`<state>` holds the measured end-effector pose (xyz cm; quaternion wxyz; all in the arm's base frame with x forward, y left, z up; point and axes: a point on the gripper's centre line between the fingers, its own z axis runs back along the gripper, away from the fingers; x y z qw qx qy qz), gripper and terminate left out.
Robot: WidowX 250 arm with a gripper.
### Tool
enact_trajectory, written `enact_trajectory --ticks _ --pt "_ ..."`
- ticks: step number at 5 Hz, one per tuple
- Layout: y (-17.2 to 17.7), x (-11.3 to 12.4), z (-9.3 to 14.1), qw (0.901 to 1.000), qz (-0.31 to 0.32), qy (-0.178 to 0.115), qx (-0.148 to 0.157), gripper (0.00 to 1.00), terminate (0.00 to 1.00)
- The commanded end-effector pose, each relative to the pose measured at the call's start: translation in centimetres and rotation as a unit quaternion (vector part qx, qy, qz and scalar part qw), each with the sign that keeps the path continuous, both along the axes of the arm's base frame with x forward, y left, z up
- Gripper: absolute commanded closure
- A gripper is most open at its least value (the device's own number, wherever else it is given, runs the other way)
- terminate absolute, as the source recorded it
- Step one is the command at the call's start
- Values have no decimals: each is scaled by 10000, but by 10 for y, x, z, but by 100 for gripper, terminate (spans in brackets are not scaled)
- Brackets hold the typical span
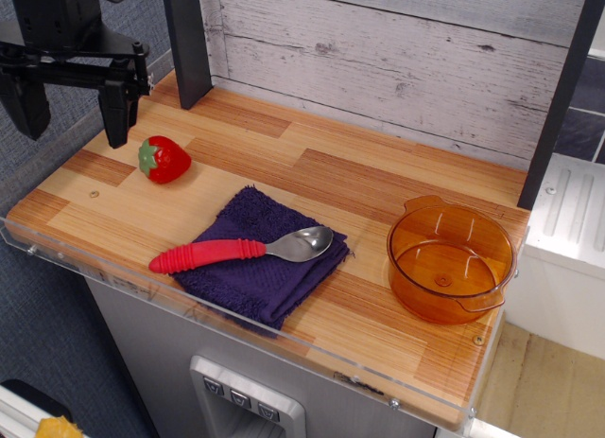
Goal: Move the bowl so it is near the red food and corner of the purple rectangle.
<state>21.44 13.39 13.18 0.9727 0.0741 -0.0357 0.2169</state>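
Table (378,187): wooden top of striped planks in light and reddish tones, smooth, with a clear plastic strip along its near edge; a whitewashed plank wall stands behind it.
Bowl (450,259): round, see-through amber-orange plastic, glossy, with two small side handles; it sits upright and empty near the right end of the table, close to the right edge, well apart from the cloth and farther still from the strawberry.
Cloth (248,270): dark purple, fuzzy terry, roughly square, lying flat and turned so one corner points to the back of the table; its near edge reaches the table's front edge.
Strawberry (164,159): small, shiny red toy with a green leafy cap, lying on its side on the bare wood near the left end, apart from the cloth's left corner.
Spoon (242,249): ribbed red handle and dull silver metal bowl, lying across the cloth, the handle end sticking out past the cloth's left edge.
Pincer (74,102): black, boxy, with two straight fingers pointing down, spread wide apart; it hangs at the upper left above the table's far left corner, holding nothing and touching nothing, with the strawberry lower and to its right.
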Motion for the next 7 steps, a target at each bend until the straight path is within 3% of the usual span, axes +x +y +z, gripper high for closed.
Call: enact_trajectory --ticks 1,3,4,5,6,7 --pt "0 0 0 10000 0 0 0 0 0" --pt "-61 35 9 9955 -753 -555 122 0 0" --pt "-112 59 2 9862 -1467 -754 111 0 0" --pt "-150 78 -13 9785 -1950 -678 44 0 0" --pt "-175 86 -23 9751 -2114 -643 182 0 0" --pt "-188 95 -36 9644 -2517 -807 -111 0 0"
